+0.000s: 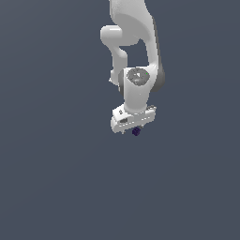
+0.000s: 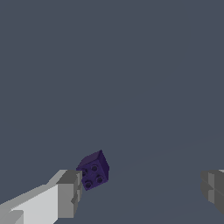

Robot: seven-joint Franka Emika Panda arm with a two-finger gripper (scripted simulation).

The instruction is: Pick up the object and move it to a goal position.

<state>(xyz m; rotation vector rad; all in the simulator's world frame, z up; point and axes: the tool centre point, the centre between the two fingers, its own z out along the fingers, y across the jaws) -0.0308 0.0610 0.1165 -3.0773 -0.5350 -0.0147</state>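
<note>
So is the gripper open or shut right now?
Open. In the wrist view the gripper's fingers stand far apart, with the cube beside one finger, not clamped.

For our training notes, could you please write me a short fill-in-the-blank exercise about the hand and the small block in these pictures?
1. The small block is dark ____ in colour.
2. In the wrist view, the two fingers of the hand stand wide ____, with the block beside only one of them.
3. The block's face towards the wrist camera shows ____ round studs.
4. In the exterior view, the block shows just ____ the white hand.

Missing words: purple; apart; four; below
</note>
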